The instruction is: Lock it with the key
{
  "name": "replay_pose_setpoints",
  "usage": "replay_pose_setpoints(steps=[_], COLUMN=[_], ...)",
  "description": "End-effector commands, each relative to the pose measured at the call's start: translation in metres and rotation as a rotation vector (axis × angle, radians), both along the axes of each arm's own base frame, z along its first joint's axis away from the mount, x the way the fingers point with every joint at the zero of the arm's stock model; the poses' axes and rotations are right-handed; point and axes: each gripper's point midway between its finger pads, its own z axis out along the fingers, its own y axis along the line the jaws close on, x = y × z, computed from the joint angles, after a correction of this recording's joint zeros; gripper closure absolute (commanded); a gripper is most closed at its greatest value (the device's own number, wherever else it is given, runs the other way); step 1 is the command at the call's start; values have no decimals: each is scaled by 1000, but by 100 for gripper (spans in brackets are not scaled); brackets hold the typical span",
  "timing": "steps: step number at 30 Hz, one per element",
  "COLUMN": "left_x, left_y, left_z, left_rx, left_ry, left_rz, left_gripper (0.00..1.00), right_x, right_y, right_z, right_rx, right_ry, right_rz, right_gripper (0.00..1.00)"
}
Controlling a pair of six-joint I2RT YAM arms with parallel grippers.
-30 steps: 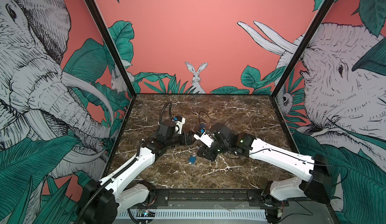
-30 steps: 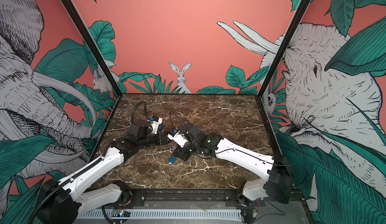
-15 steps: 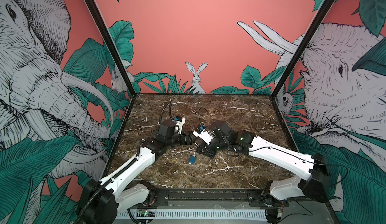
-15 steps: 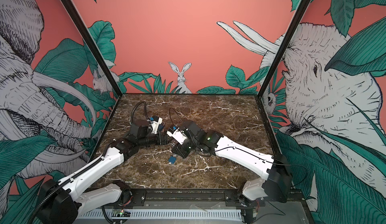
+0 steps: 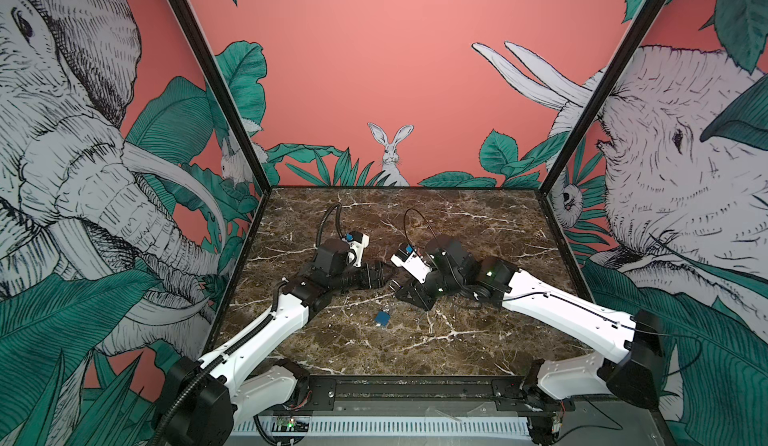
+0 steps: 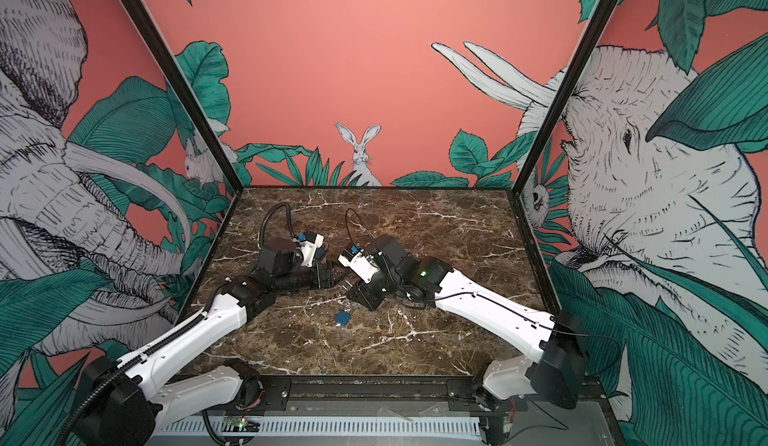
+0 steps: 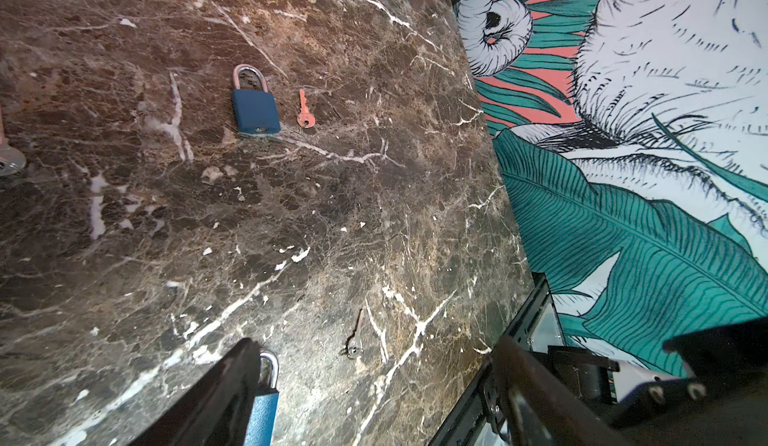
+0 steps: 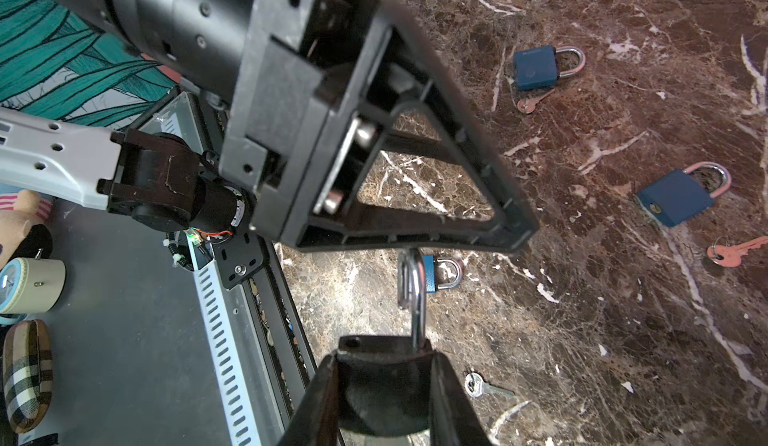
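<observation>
Just ahead of the right pincer (image 8: 384, 356), clamped on a padlock (image 8: 417, 311), another padlock (image 5: 382, 318) lies loose on the table (image 8: 582, 340); the left pincer (image 7: 374, 340) gapes empty, so a push may skid it.

right gripper (image 5: 397, 288) with its padlock (image 8: 413, 298) | rose slightly toward left gripper (image 5: 386, 275) | away from blue padlock (image 5: 382, 318)

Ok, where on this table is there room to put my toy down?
The back strip of the table along the rabbit wall is bare, and so is the far right corner by the elephant wall. The middle is crowded: the left gripper and right gripper almost meet there, with a blue padlock lying just in front of them.
</observation>
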Motion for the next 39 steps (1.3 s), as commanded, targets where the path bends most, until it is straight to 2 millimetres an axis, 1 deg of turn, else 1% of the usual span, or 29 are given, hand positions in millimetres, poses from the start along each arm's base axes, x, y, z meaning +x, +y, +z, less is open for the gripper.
replay_pose_setpoints(steps=[1, 3, 7, 12, 16, 21, 34, 37, 39], left_x=[-10, -12, -14, -18, -18, -17, -20, -21, -21], left_y=[-1, -1, 1, -8, -8, -11, -8, -9, -10], left_z=[3, 6, 14, 27, 26, 28, 45, 47, 45], left_rx=[-27, -36, -65, -140, -149, -173, -217, -219, -218], left_ry=[6, 3, -20, -47, -67, -77, -178, -187, -178], left_rz=[-32, -36, -22, -69, -76, -89, -89, -98, -103], left_gripper=[14, 14, 15, 15, 15, 15, 21, 22, 22], right_x=[12, 17, 19, 19, 19, 19, 17, 17, 17], right_y=[2, 0, 1, 3, 5, 6, 5, 4, 4], right_z=[24, 25, 23, 19, 21, 18, 10, 10, 10], right_rx=[75, 68, 64, 60, 70, 70, 81, 85, 89], right_ry=[-79, -89, -82, -69, -70, -62, -34, -34, -33], right_rz=[-23, -41, -37, -32, -30, -29, -30, -30, -30], right_gripper=[100, 100, 100, 100, 100, 100, 100, 100, 100])
